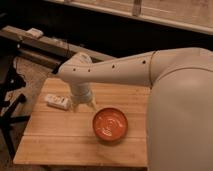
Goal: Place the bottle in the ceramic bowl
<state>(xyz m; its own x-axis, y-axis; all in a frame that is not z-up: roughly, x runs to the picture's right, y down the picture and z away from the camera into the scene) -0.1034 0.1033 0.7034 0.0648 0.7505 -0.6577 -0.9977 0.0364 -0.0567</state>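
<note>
The bottle (57, 102) is a small white oblong lying on its side on the wooden table (60, 140), near the left edge. The ceramic bowl (110, 124) is orange-red, round and glossy, and sits upright at the middle right of the table with nothing in it. My gripper (83, 105) hangs down from the white arm, just right of the bottle and up-left of the bowl. It stands well above the table top.
My white arm (125, 67) reaches in from the right, and the robot's large body (182, 115) covers the table's right side. A dark stand (10, 95) stands left of the table. A long bench (45, 45) with a small pale object runs behind.
</note>
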